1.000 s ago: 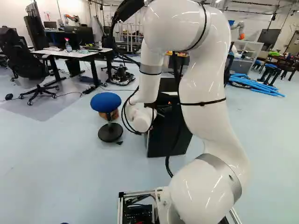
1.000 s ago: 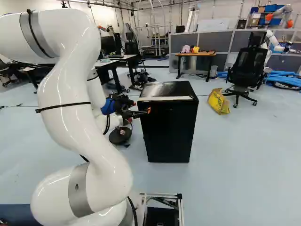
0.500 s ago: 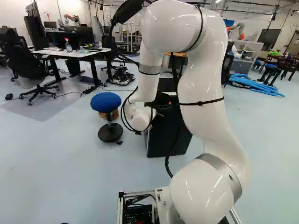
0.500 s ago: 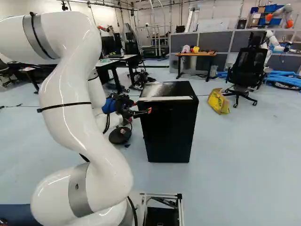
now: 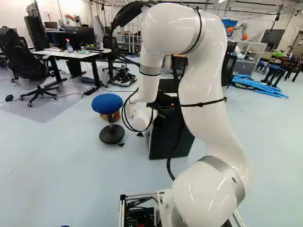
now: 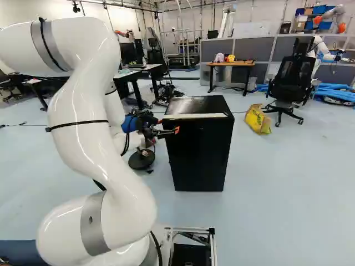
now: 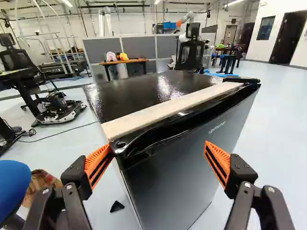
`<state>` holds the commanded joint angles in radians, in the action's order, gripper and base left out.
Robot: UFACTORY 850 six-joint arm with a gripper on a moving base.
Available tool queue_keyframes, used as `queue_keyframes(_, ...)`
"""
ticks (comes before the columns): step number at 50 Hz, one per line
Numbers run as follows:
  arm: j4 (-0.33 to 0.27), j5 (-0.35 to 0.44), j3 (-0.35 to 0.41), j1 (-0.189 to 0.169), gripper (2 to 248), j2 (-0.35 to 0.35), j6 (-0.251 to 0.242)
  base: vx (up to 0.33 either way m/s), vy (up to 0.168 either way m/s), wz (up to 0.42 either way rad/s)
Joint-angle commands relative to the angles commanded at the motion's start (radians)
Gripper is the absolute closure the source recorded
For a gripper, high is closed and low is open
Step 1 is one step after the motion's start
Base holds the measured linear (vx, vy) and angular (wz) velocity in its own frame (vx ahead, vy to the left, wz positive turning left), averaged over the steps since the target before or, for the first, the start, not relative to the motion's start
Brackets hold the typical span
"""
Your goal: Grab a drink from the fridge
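The gripper point(image 6: 162, 133) is at the front left upper edge of the small black fridge point(image 6: 201, 152) in the right base view. In the wrist view my gripper point(image 7: 156, 163) stands open, its orange pads point(image 7: 98, 165) wide apart. One finger is close by the corner of the fridge door point(image 7: 177, 167), beside its hinge-like fitting; whether it touches I cannot tell. The other finger is in front of the door's face. The fridge door looks shut, and no drink shows.
A blue stool point(image 5: 108, 104) stands left of the fridge, with a brown paper bag point(image 7: 42, 184) by it. A yellow bag point(image 6: 258, 119) and an office chair point(image 6: 291, 83) are beyond the fridge to the right. Another robot point(image 6: 333, 19) stands far back.
My arm has shifted slightly, its upper part lower in the left base view, while the gripper has stayed near the same fridge corner. The base and fridge have not moved.
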<state>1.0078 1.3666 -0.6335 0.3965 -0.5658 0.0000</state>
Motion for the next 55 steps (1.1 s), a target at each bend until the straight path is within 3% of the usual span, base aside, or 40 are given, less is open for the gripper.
queue_keyframes(34,0.09,0.0,-0.021,0.003,3,-0.013,0.0,0.0,0.0,0.0)
queue_keyframes(55,0.18,0.0,0.025,0.026,3,0.014,0.0,0.0,0.0,0.0)
